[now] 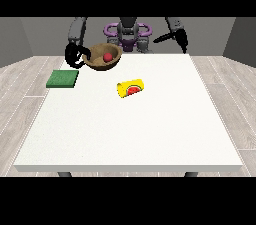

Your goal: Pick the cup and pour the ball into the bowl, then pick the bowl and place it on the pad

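step: carry round brown bowl – red ball inside | hand at the view's left fingers gripping rim | keep level – lower onto flat green pad, left of frame

The bowl hides part of the robot's leg at the view's left and part of the table's far edge. The ball sits inside, its underside hidden by the bowl's near wall. The hand at the view's left meets the bowl's rim; which fingers lie behind the rim is too small to tell. The hand at the view's right is too small to read its fingers. The cup lies on its side, its inside unseen. The table's legs are mostly hidden.
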`<act>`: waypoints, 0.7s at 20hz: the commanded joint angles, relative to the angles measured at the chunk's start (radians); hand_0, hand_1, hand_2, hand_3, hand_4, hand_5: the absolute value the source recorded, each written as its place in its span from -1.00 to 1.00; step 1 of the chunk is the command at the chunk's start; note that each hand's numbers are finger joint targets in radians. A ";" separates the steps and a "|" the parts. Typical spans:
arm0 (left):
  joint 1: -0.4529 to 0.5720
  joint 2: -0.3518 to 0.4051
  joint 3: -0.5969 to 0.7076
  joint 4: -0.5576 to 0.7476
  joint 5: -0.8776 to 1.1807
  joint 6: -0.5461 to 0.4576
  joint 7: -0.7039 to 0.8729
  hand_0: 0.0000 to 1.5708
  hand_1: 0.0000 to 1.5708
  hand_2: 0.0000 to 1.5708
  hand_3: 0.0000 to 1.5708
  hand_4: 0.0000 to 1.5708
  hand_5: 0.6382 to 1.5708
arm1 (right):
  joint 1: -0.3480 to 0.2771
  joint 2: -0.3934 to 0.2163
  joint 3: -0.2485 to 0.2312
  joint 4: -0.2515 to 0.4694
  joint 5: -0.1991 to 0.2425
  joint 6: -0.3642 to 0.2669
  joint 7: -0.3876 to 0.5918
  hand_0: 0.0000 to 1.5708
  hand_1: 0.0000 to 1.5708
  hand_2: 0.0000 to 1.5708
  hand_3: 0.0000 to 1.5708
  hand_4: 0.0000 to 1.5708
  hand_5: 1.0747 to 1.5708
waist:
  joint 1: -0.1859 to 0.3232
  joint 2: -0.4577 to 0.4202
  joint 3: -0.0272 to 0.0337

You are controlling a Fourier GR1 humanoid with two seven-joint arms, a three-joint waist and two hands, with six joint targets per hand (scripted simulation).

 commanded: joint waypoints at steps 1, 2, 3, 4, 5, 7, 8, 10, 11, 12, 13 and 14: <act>-0.011 -0.001 0.002 -0.031 -0.003 0.028 -0.022 -1.00 -1.00 -1.00 -1.00 -1.00 1.00 | 0.021 -0.115 -0.055 0.000 -0.039 0.094 -0.024 1.00 1.00 1.00 1.00 0.35 0.98 | -0.009 0.050 0.0014; 0.015 0.015 0.010 -0.001 0.007 0.006 -0.057 -1.00 -1.00 -1.00 -1.00 -1.00 1.00 | -0.002 -0.090 -0.059 -0.028 -0.053 0.063 0.015 1.00 1.00 1.00 1.00 0.35 0.97 | -0.010 0.039 0.0011; 0.023 0.003 -0.007 -0.029 0.010 -0.010 -0.048 -1.00 -1.00 -1.00 -1.00 -1.00 1.00 | 0.022 -0.160 -0.088 0.000 -0.077 0.155 -0.020 1.00 1.00 1.00 1.00 0.35 0.96 | 0.003 0.066 0.0014; -0.008 0.024 0.039 0.028 0.005 0.043 -0.033 -1.00 -1.00 -1.00 -1.00 -1.00 1.00 | 0.026 -0.122 -0.051 -0.041 -0.055 0.130 0.010 1.00 1.00 1.00 1.00 0.35 0.96 | -0.055 0.043 0.0010; 0.005 -0.013 0.007 0.027 -0.010 0.060 -0.086 -1.00 -1.00 -1.00 -1.00 -1.00 0.99 | 0.027 -0.120 -0.062 -0.033 -0.064 0.134 -0.010 1.00 1.00 1.00 1.00 0.35 0.96 | -0.045 0.080 0.0011; 0.037 -0.009 0.003 0.009 -0.003 0.047 -0.068 -1.00 -1.00 -1.00 -1.00 -1.00 0.99 | 0.071 -0.172 -0.082 -0.020 -0.084 0.198 0.001 1.00 1.00 1.00 1.00 0.35 0.96 | -0.035 0.046 0.0012; 0.023 -0.026 -0.008 0.025 -0.022 0.079 -0.114 -1.00 -1.00 -1.00 -1.00 -1.00 0.99 | 0.065 -0.159 -0.084 -0.034 -0.081 0.186 -0.050 1.00 1.00 1.00 1.00 0.35 0.96 | -0.040 0.086 0.0012; 0.054 -0.054 -0.014 0.040 -0.029 0.110 -0.186 -1.00 -1.00 -1.00 -1.00 -1.00 0.99 | 0.045 -0.197 -0.120 -0.024 -0.121 0.224 -0.017 1.00 1.00 1.00 1.00 0.36 0.95 | -0.039 0.113 0.0011; -0.019 -0.081 -0.058 -0.045 -0.044 0.109 -0.111 -1.00 -1.00 -1.00 -1.00 -1.00 0.99 | 0.007 -0.275 -0.196 0.042 -0.166 0.261 -0.060 1.00 1.00 1.00 1.00 0.37 0.95 | 0.009 0.195 0.0025; -0.004 -0.046 -0.038 -0.052 -0.029 0.085 -0.123 -1.00 -1.00 -1.00 -1.00 -1.00 0.99 | 0.053 -0.296 -0.203 0.056 -0.170 0.312 -0.110 1.00 1.00 1.00 1.00 0.37 0.97 | 0.009 0.209 0.0024; -0.042 -0.039 -0.016 -0.035 -0.035 0.124 -0.156 -1.00 -1.00 -1.00 -1.00 -1.00 0.99 | 0.000 -0.332 -0.218 0.047 -0.184 0.323 -0.084 1.00 1.00 1.00 1.00 0.35 0.96 | -0.009 0.255 0.0021; -0.056 -0.045 -0.024 -0.018 -0.037 0.121 -0.167 -1.00 -1.00 -1.00 -1.00 -1.00 0.99 | -0.011 -0.317 -0.215 0.051 -0.187 0.321 -0.087 1.00 1.00 1.00 1.00 0.33 0.96 | -0.016 0.275 0.0018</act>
